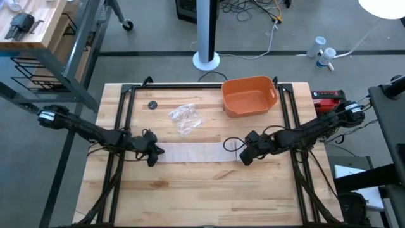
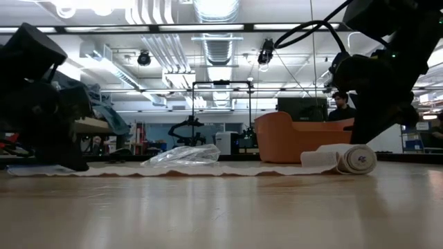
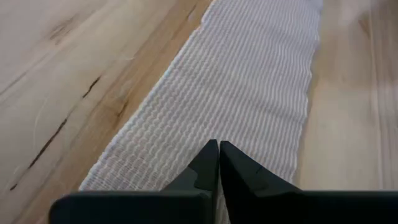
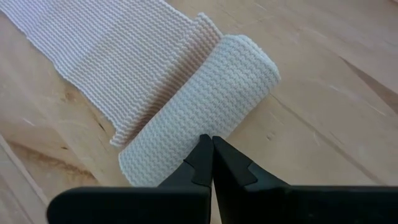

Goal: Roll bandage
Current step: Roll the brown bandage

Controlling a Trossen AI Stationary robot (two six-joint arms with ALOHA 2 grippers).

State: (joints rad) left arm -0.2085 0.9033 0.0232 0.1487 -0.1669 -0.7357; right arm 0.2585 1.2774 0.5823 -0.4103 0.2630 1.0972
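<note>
Your bandage lies stretched flat across the middle of the wooden tabletop, its rolled end at the right. Your left pincer sits at the strip's flat left end, its two dark fingers pressed together with their tips down on the white weave; whether any cloth is caught between them cannot be told. Your right pincer is at the rolled end, its fingers likewise closed with no gap, tips touching the top of the small roll. Behind the bandage, a crumpled clear wrapper rests on the tabletop, apart from the strip. An orange tub stands near the far right edge, well apart from both arms. A small dark round object lies near the far left. In the low view, a person is seated in the room beyond the tub.
</note>
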